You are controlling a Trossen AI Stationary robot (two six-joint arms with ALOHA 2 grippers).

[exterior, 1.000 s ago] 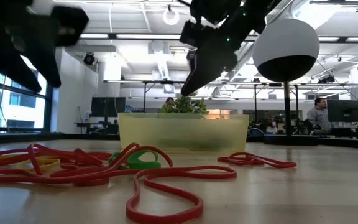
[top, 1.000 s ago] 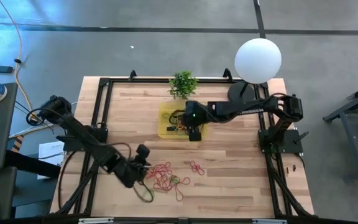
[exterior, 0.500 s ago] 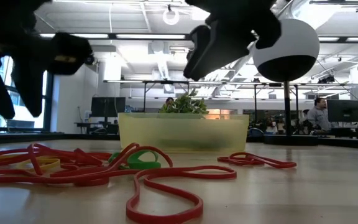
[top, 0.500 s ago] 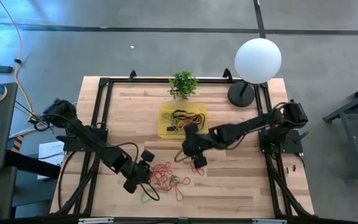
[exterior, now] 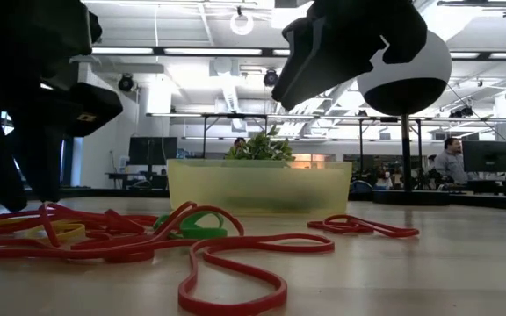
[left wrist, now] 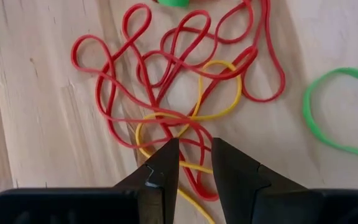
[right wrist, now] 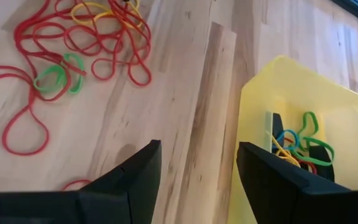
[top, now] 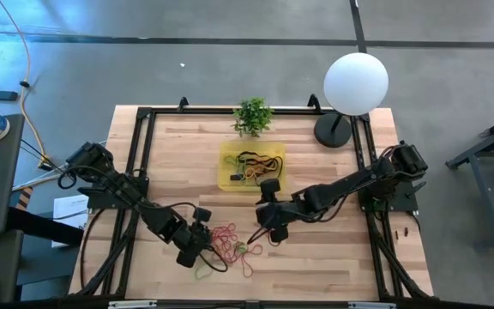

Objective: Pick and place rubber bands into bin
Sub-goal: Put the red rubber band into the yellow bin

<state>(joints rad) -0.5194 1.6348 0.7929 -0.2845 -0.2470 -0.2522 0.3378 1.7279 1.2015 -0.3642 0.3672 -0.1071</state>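
Note:
The rubber bands (top: 230, 245) lie in a loose red, yellow and green pile on the wood near the table's front edge. A separate red band (exterior: 363, 226) lies to the pile's right. The yellow bin (top: 251, 166) stands mid-table with several bands inside (right wrist: 300, 140). My left gripper (left wrist: 194, 152) is down at the pile's left side, open by a narrow gap, with red and yellow strands (left wrist: 188, 134) running between its fingertips. My right gripper (right wrist: 197, 180) hangs open above the table between bin and pile, over the separate red band (right wrist: 76, 183). My left gripper comes down on the pile from above, its fingertips (left wrist: 169, 149) standing either side of a red and a yellow strand (left wrist: 194, 163) that lie flat on the wood. Whether the fingers touch the strands cannot be told.
A small green potted plant (top: 253, 116) stands just behind the bin. A white globe lamp (top: 356, 83) stands at the far right corner. A lone green band (left wrist: 340, 112) lies beside the pile. Bare wood lies to the right of the pile.
My right gripper has swung from above the bin toward the table's near edge and now hangs over the separate red band. My left gripper has moved toward the near edge and come down to the pile's left side. The bands have not moved.

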